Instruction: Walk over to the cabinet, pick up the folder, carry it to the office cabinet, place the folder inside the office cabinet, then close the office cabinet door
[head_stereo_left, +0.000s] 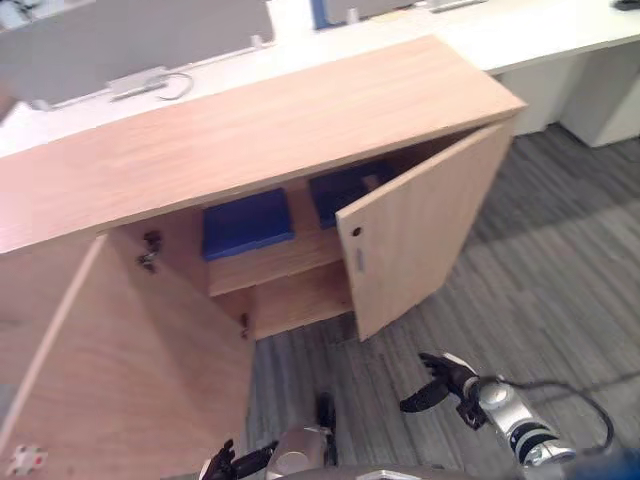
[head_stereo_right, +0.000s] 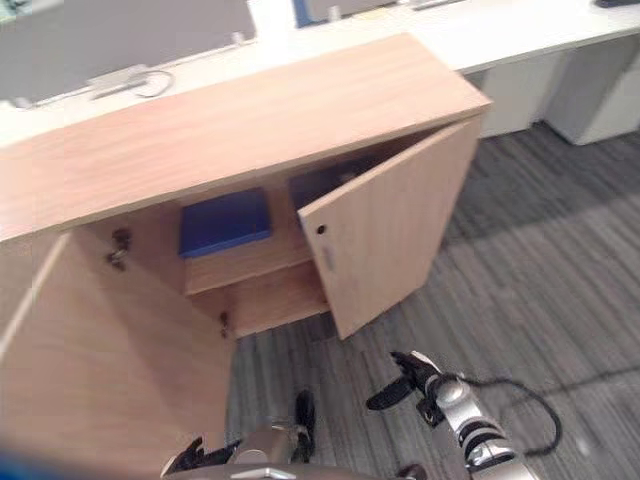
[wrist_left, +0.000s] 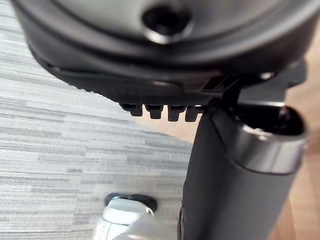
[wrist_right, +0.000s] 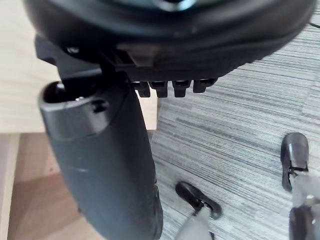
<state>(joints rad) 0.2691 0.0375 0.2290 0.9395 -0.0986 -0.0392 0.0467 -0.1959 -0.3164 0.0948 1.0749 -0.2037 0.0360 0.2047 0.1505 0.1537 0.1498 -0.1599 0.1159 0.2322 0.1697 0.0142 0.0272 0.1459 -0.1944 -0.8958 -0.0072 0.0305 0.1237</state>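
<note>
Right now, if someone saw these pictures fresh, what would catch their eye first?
The wooden cabinet stands with both doors open, its right door half swung out. On its upper shelf lie a left blue folder and a right blue folder, side by side. Lower down, the right hand hangs empty above the grey carpet.
</note>
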